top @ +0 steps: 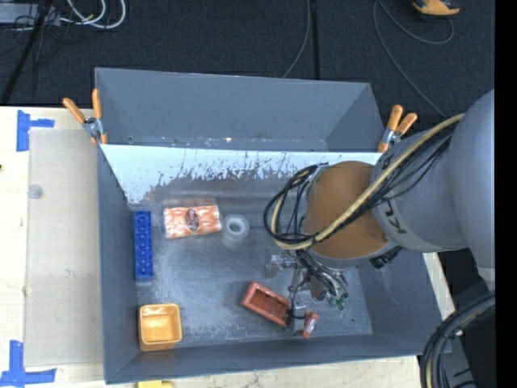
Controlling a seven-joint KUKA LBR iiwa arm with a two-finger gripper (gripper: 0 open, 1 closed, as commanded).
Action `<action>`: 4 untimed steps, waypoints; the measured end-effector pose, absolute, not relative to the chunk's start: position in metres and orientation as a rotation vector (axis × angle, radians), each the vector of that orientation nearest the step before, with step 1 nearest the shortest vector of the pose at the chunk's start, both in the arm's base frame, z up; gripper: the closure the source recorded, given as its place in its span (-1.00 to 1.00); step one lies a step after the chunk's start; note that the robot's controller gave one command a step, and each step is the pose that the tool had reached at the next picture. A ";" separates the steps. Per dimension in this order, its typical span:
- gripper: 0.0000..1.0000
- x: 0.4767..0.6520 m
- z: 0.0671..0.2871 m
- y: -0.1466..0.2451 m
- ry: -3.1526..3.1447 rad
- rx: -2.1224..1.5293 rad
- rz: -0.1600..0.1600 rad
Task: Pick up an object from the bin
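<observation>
My gripper [297, 299] hangs low over the bin's front right part, under the arm's orange cover. A reddish-brown hollow, open rectangular piece [265, 303] lies tilted on the floor, its right end right under the gripper. A small red-tipped thing [309, 324] lies just in front of the gripper, close to the front wall. A small dark thing with green specks [335, 299] sits just to the gripper's right. Whether the gripper touches the reddish-brown piece is hidden.
A long blue toy brick [143, 245] lies along the left wall. Behind it to the right are an orange-and-white packet [191, 221] and a clear ring [235, 227]. A yellow-orange square cup [159, 325] stands in the front left corner.
</observation>
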State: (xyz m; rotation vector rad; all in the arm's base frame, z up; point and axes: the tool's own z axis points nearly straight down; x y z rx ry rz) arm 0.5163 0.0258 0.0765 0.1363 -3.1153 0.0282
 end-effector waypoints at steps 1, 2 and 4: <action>1.00 0.516 0.077 0.026 -3.116 0.137 0.028; 1.00 0.517 0.077 0.026 -3.116 0.137 0.029; 1.00 0.517 0.077 0.026 -3.117 0.138 0.029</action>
